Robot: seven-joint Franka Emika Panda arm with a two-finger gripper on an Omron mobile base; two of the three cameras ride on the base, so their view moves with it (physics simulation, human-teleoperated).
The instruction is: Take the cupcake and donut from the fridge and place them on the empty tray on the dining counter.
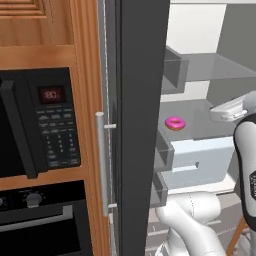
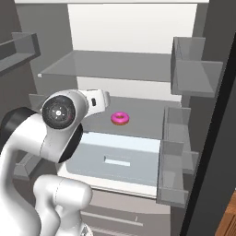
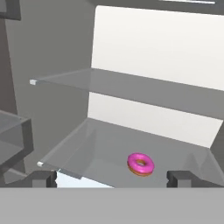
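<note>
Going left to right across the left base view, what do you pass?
Microwave → fridge door handle → dark edge of the open fridge door → pink donut on the shelf → robot arm.

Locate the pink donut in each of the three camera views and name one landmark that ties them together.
Left base view: donut right of centre, on the fridge's lower shelf, past the open door's edge.
Right base view: centre, same shelf, right of the arm's wrist.
Hand view: lower centre-right, near the shelf's front edge.
Shared landmark: the empty shelf above.

Flat, even rendered light, sharp throughout, faint soft shadows, no glare or blur.
</note>
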